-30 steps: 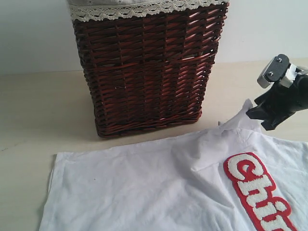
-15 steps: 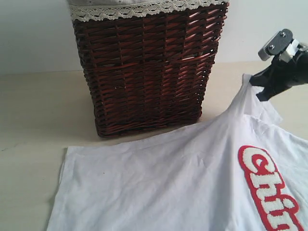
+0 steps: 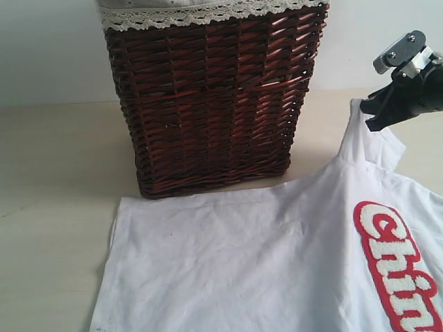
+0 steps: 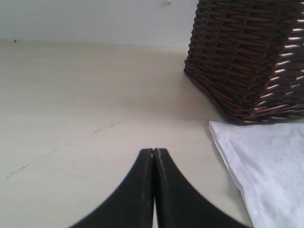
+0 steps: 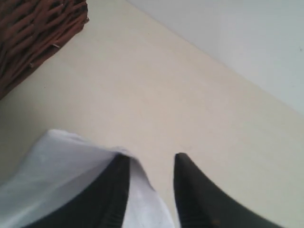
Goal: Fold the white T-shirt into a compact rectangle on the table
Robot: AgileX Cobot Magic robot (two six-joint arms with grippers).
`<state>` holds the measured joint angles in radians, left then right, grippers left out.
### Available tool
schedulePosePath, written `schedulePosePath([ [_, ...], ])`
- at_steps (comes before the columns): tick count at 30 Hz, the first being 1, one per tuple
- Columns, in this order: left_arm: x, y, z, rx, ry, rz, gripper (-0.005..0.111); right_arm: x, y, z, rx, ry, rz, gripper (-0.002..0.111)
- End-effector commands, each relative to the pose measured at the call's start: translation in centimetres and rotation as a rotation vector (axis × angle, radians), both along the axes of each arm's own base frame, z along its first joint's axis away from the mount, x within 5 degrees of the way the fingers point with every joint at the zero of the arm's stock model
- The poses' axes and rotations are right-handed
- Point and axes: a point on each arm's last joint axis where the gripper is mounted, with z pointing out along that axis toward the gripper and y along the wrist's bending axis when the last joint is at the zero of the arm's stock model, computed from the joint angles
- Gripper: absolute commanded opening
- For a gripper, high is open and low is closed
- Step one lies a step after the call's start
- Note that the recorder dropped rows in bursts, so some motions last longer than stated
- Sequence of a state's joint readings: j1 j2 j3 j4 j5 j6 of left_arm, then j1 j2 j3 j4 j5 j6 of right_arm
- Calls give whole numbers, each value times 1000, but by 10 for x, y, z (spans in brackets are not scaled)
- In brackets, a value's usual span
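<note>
The white T-shirt (image 3: 277,263) lies spread on the table (image 3: 55,159), its red-outlined lettering (image 3: 398,266) at the right. One sleeve (image 3: 370,142) is pulled up to my right gripper (image 3: 370,114), which hangs above the table at the far right. In the right wrist view the right gripper (image 5: 152,159) has its jaws apart, and the white cloth (image 5: 71,166) is draped over one finger (image 5: 116,190), with bare table showing beside the other. My left gripper (image 4: 153,151) is shut and empty, over bare table, left of the shirt's corner (image 4: 266,171).
A brown wicker basket (image 3: 214,104) with a lace-trimmed liner (image 3: 208,12) stands on the table just behind the shirt; in the left wrist view the basket (image 4: 251,57) sits right by the shirt's corner. A pale wall (image 3: 48,48) runs along the back.
The right gripper has risen, dragging the shirt rightward across the table; the sleeve is now stretched upward.
</note>
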<state>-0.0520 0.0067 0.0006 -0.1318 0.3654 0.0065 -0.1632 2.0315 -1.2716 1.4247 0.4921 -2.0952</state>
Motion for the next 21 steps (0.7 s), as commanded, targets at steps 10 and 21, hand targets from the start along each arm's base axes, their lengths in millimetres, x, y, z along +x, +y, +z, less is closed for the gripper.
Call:
schedulePosePath([
  [10,0,0,1,-3,-12,-8,0,1,-46,35,28,-75,-379,55],
  [21,0,0,1,-3,-12,-8,0,-31,-79,-31,-8,280,-62,53],
])
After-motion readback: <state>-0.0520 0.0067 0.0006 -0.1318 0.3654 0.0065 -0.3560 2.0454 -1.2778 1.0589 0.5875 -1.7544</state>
